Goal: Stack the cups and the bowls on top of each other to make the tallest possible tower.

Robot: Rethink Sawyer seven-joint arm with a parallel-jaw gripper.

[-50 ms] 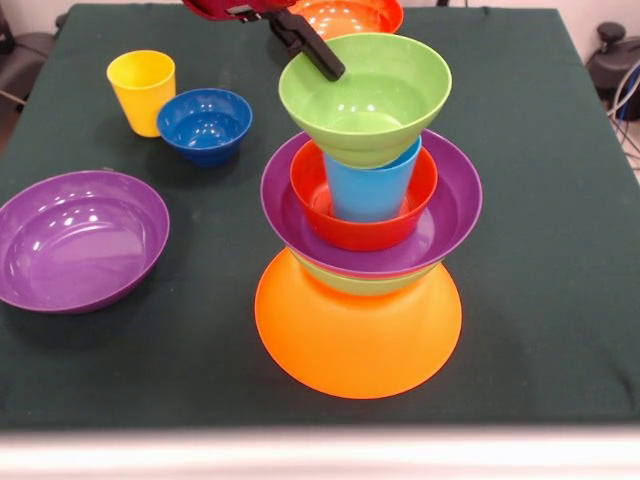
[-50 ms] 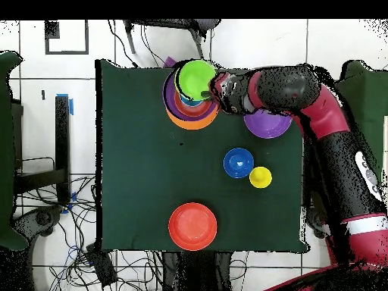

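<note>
Your tower point(image 1: 365, 240) stands on the dark green tabletop point(image 1: 540, 300), its long axis upright. At its base is the big orange bowl point(image 1: 355, 340), mouth down. Above it, each mouth up, come a green bowl point(image 1: 355, 283) of which only the rim shows, a wide purple bowl point(image 1: 455, 205), a red-orange bowl point(image 1: 310, 200) and the light blue cup point(image 1: 368, 190) standing inside that. On the cup sits the top green bowl point(image 1: 385, 85), mouth up and seemingly a little tilted.

Your gripper point(image 1: 322, 60) reaches down to the top green bowl's rim on the side away from the camera in the front view; one dark finger point(image 1: 312, 50) lies against that rim. Whether it pinches the rim or is spread, you cannot tell.

Beside the tower in the front view, a second purple bowl point(image 1: 78, 240) rests mouth up. Beyond that, the small dark blue bowl point(image 1: 204, 124) and the yellow cup point(image 1: 141, 90) stand upright, touching or nearly so. Behind the tower a second red-orange bowl point(image 1: 350, 14) sits at the tabletop's edge.
</note>
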